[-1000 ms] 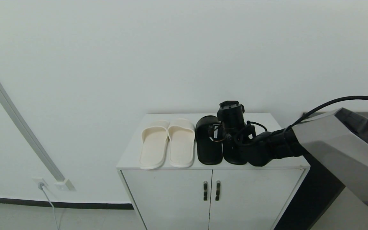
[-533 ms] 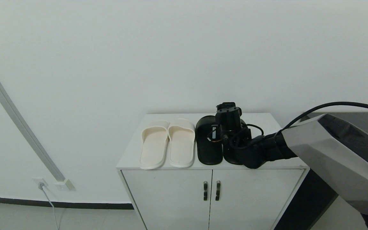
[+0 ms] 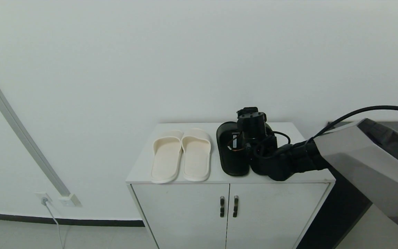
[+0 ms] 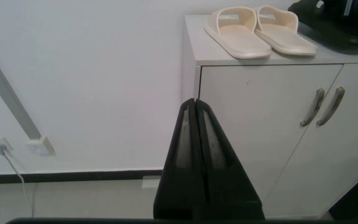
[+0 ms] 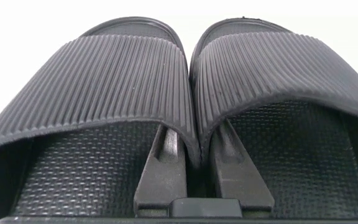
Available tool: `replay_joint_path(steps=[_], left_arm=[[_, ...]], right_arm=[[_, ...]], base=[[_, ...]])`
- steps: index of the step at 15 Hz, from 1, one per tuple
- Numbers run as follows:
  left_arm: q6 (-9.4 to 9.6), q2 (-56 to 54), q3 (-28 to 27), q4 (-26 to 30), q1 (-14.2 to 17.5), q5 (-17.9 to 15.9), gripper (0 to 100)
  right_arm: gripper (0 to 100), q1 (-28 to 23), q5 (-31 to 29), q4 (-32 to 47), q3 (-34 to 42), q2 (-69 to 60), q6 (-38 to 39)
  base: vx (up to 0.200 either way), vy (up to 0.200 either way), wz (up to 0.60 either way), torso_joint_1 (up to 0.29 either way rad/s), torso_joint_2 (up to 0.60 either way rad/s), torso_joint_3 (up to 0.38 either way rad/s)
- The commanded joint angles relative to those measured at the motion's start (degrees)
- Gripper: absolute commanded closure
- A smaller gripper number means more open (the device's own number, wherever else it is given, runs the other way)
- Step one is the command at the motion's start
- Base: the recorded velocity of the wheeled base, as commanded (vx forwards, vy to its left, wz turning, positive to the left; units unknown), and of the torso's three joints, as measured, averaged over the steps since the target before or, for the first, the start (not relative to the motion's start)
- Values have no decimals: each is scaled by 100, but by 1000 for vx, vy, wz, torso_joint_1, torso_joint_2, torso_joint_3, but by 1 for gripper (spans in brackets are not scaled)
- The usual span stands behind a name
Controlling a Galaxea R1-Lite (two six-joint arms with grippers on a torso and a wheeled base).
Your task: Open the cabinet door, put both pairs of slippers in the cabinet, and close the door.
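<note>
Right pincer point(image 5: 196, 134): over the right half of the cabinet top, coming in from the near side. One of its fingers point(image 5: 163, 171) lies inside each black slipper under the strap. The jaws are drawn in to a narrow gap, pinching the two inner side walls together.
Left pincer point(image 4: 195, 102): low, left of and nearer than the cabinet, pointing towards its left front corner. The jaws are pressed flat together with nothing between them.
Black slippers point(image 3: 231, 152): side by side and touching, toes towards the wall, on the right half of the top. Whether they rest on it or are raised a little cannot be told.
White slippers point(image 3: 181, 155): a pair lying flat on the left half of the top, touching each other, toes towards the wall, just left of the black pair.
Cabinet point(image 3: 271, 214): white, standing against the wall.
Doors point(image 3: 181, 218): both closed, with two dark handles point(image 3: 228, 206) side by side at the middle seam.
Socket point(image 3: 43, 199): low on the wall, far left, with a cable point(image 3: 55, 221) hanging from it.
</note>
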State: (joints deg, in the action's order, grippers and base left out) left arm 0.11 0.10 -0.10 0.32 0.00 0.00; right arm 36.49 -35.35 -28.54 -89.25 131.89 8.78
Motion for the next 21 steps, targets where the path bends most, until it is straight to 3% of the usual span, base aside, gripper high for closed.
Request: replay_joint_path(steps=[1,12,18,21], left_arm=[[7,-1,1,3,0,0,100],[-2,-1,1,3,0,0,100],[7,-1,1,3,0,-26,100],[7,-1,1,-5,0,-18,100]], right_arm=[[100,-1,72,-3,434,-647,-16],[100,878,2164,41,3678,-3776,-649],[100,1027,2823,59,4398,-4585,-887],[100,887,3491,50,4688,-4769,-1229]], base=[[0,0,0,0,0,0],[0,0,0,0,0,0],[0,0,0,0,0,0],[0,0,0,0,0,0]])
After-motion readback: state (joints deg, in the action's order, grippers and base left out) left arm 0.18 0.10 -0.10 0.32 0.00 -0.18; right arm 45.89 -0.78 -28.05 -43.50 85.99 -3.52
